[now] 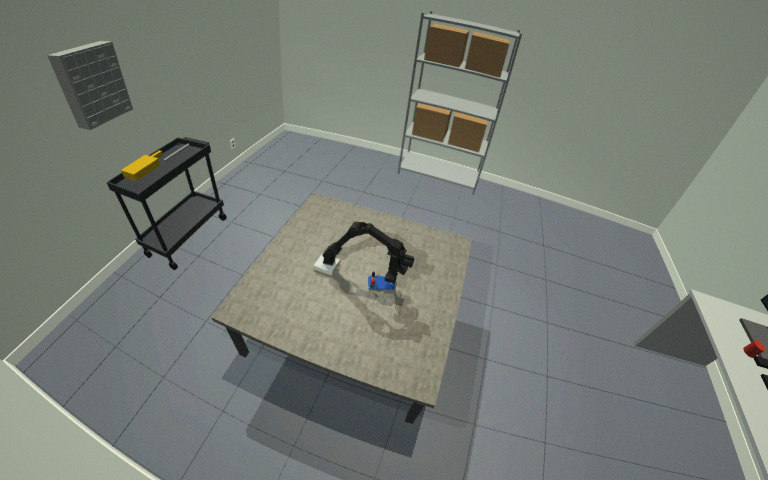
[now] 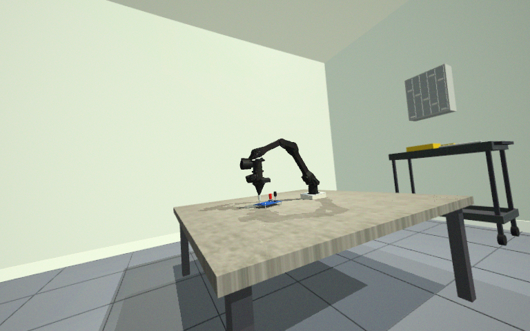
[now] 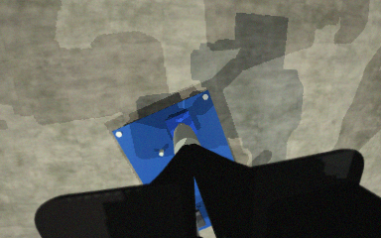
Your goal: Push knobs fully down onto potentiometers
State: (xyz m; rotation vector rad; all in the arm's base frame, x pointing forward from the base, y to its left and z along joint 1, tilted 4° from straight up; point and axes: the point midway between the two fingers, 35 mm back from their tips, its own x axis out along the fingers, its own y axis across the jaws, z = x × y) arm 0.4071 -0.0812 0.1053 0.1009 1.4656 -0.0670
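The blue circuit board (image 1: pixel 380 286) (image 2: pixel 267 204) (image 3: pixel 149 171) stands on short legs on the table. A pale grey-white bare shaft stands upright at its far end from the arm's base, beside a small blue part (image 3: pixel 181 119). A red knob (image 1: pixel 372 281) (image 2: pixel 270 196) and a black knob (image 1: pixel 373 274) (image 2: pixel 275 194) stand at the end nearer the base; the wrist view hides both. My gripper (image 1: pixel 390 279) (image 2: pixel 259 194) (image 3: pixel 190 145) is shut and empty, pointing down, its tips directly at the pale shaft's top. Contact and any gap under the knobs are too small to tell.
The arm's white base (image 1: pixel 326 265) (image 2: pixel 312 196) is on the table (image 1: pixel 317 316) (image 2: pixel 332 234). A black cart (image 1: pixel 178 220) (image 2: pixel 502 214) and a shelf rack (image 1: pixel 453 101) stand well away from the table.
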